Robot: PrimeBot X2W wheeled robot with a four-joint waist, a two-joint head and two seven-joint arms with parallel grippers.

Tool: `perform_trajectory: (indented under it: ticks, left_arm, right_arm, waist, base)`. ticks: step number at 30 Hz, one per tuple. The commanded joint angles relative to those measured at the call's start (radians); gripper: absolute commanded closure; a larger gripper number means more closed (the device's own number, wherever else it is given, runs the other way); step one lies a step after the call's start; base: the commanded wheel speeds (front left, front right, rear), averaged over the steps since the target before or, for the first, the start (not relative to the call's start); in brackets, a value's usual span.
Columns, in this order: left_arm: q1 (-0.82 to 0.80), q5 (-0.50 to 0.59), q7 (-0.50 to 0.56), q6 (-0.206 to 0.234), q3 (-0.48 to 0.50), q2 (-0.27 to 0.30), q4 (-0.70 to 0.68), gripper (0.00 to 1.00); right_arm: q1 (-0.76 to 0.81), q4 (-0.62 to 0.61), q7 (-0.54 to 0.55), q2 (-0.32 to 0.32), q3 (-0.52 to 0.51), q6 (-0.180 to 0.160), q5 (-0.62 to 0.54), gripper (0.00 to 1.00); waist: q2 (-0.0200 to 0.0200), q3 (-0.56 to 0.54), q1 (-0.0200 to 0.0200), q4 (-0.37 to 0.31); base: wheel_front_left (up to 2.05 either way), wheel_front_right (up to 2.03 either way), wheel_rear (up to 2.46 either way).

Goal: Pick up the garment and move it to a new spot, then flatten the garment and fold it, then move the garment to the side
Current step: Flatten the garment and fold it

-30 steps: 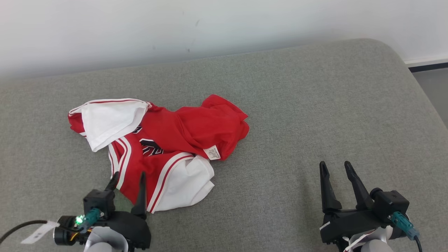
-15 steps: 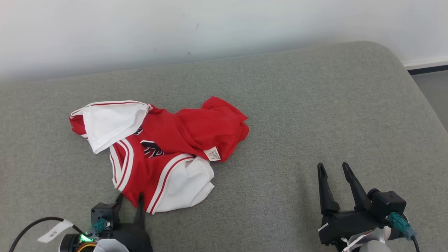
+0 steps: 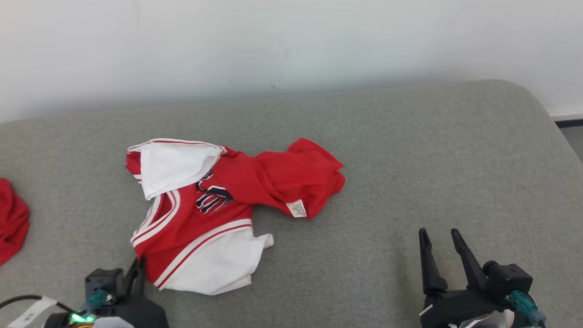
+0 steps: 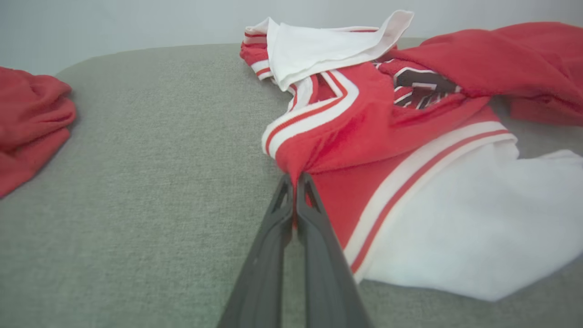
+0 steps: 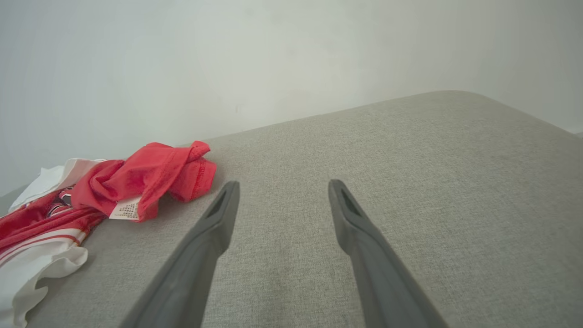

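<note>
The garment (image 3: 205, 218), a red jersey with white panels and red-white striped trim, lies crumpled on the grey cushion (image 3: 410, 159). In the head view my left gripper (image 3: 139, 266) sits at the jersey's near left edge. The left wrist view shows that gripper (image 4: 295, 178) shut, fingers pressed together on a pinched red fold of the garment (image 4: 364, 136) beside the striped trim. Right of the garment, my right gripper (image 3: 439, 234) hovers open over bare cushion. In the right wrist view it (image 5: 282, 187) holds nothing, and the garment (image 5: 145, 177) lies off to its left.
Another red cloth (image 3: 11, 218) lies at the cushion's far left, also in the left wrist view (image 4: 27, 118). A white wall (image 3: 291, 41) runs behind the cushion. The cushion's rounded right corner drops to the floor (image 3: 575, 136).
My left gripper has gone from open to shut on the garment's near edge and moved left, pulling the fabric to the left. The head camera has shifted, bringing the other red cloth into view.
</note>
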Motion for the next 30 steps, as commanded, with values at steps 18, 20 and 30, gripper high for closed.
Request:
perform_trajectory:
  ticks: [18, 20, 30]
  left_arm:
    - [0.223, 0.004, 0.087, 0.162, 0.032, 0.079, -0.431, 0.00]
    - [0.227, 0.006, 0.050, 0.166, 0.037, 0.074, -0.447, 0.00]
    - [0.227, 0.065, -0.068, 0.201, 0.061, 0.024, -0.467, 0.00]
  right_arm:
    - [0.025, 0.013, -0.002, -0.002, 0.009, -0.002, -0.010, 0.00]
    - [0.024, 0.015, -0.002, -0.002, 0.016, -0.002, -0.010, 0.00]
    - [-0.036, 0.089, 0.006, -0.002, 0.089, -0.002, 0.008, 0.00]
  waist:
    - [0.0000, -0.043, 0.0000, 0.061]
    - [0.0000, -0.044, 0.0000, 0.067]
    - [0.0000, -0.047, 0.0000, 0.109]
  base:
    - [0.00, 0.00, 0.00]
    - [0.00, 0.00, 0.00]
    - [0.00, 0.00, 0.00]
